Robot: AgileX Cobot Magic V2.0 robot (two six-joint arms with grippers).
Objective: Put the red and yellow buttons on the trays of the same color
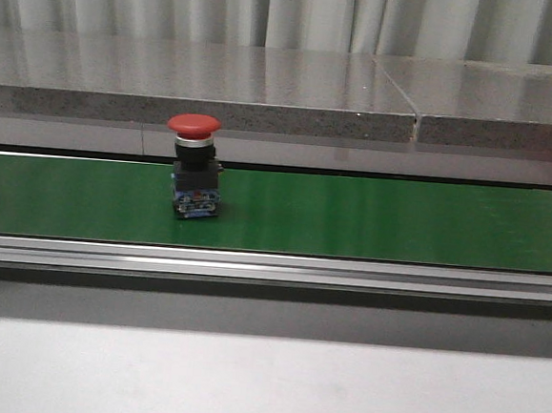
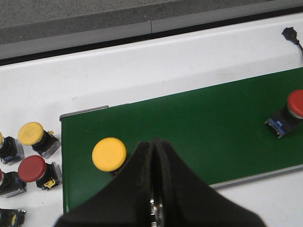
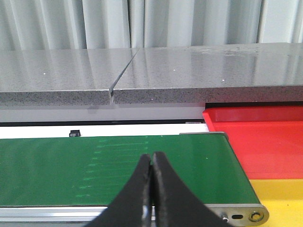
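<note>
Green belt carries a red button upright; both jaws pressed together, empty

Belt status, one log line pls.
red button: upright on green belt | yellow button: on belt | left pincer: shut, empty | right pincer: shut, empty | red tray: nothing visible

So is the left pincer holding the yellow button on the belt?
No. The left pincer is shut and empty, while the yellow button sits beside it on the green belt.

green belt; grey stone ledge; pale curtain behind
</note>
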